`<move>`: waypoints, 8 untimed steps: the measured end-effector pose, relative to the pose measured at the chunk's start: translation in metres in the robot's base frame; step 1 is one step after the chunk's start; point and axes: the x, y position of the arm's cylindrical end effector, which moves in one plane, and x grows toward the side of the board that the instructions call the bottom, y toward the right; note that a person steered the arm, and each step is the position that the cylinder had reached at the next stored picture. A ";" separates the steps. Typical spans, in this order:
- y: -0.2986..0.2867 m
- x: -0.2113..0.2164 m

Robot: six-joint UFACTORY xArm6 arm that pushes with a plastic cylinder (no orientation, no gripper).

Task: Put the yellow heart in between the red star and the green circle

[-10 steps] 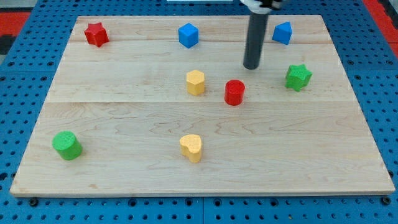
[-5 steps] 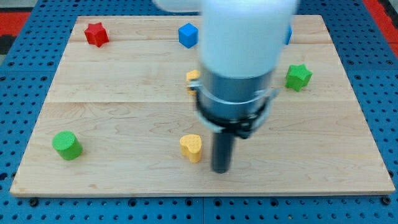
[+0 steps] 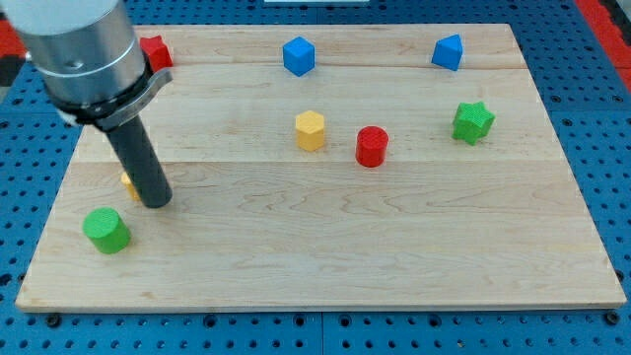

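Observation:
The yellow heart is mostly hidden behind my rod; only a sliver shows at the rod's left side. My tip rests on the board at the view's left, touching or just right of the heart. The green circle stands below and left of the tip, near the board's lower left corner. The red star sits near the upper left corner, partly covered by the arm's body.
A yellow hexagon and a red cylinder stand mid-board. Two blue blocks, one and another, sit along the top edge. A green star is at the right. The wooden board lies on a blue pegboard.
My rod swept from the board's lower middle to the left. The yellow heart went with it, from the lower middle to a spot between the red star and the green circle.

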 end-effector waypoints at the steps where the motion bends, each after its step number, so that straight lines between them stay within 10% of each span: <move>1: -0.016 0.000; 4: -0.014 -0.091; 8: -0.048 -0.067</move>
